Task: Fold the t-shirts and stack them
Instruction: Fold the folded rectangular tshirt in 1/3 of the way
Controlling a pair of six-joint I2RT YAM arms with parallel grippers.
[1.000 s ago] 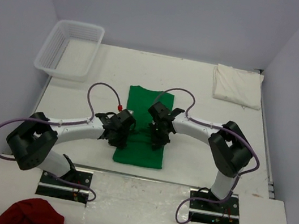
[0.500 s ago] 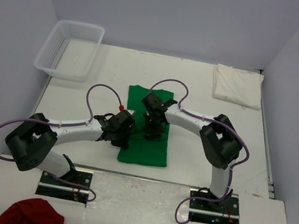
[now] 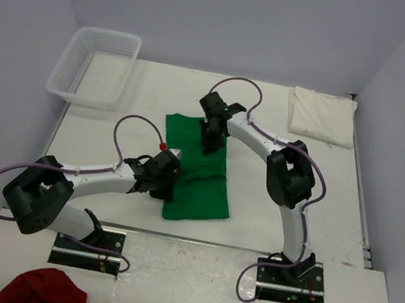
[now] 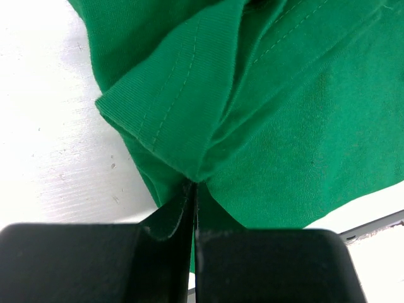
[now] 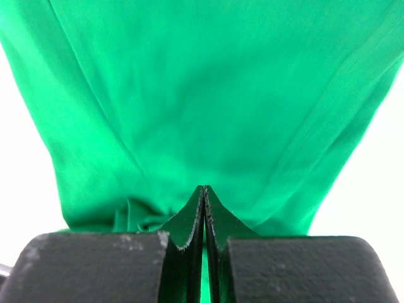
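Top external view, from the near edge outward: a crumpled dark red cloth (image 3: 42,289) lies on the front ledge, nearer than the bright green cotton t-shirt (image 3: 200,190) and off to its left, and it is no part of the job. The green t-shirt sits mid-way across the white desk (image 3: 112,136) as a long, slightly skewed band, already narrowed from a full spread, so it looks part-folded rather than finished.

At the shirt's left edge, towards its near end, the left tool (image 3: 161,176) is low on the cloth. Its wrist camera shows the black jaws pressed together with a ribbed, stitched hem fold pinched between them and desk showing beside the cloth. Towards the shirt's far end sits the right tool (image 3: 212,141). Its wrist camera likewise shows the jaws shut tight on nothing, just above the green fabric.

Beyond the green t-shirt and to its left stands a clear plastic mesh basket (image 3: 96,64) at the far corner of the desk. Beyond it and well to its right lies the cream-white cotton t-shirt (image 3: 321,117), which looks folded into a compact rectangle.

My reading of progress: the cream shirt seems done. The green one is mid-fold, held at one point, and probably needs at least one more fold along its length. Stacking is still to come, since the two shirts lie well apart.

No brand, label or writing can be read on either shirt, the basket or the arms.
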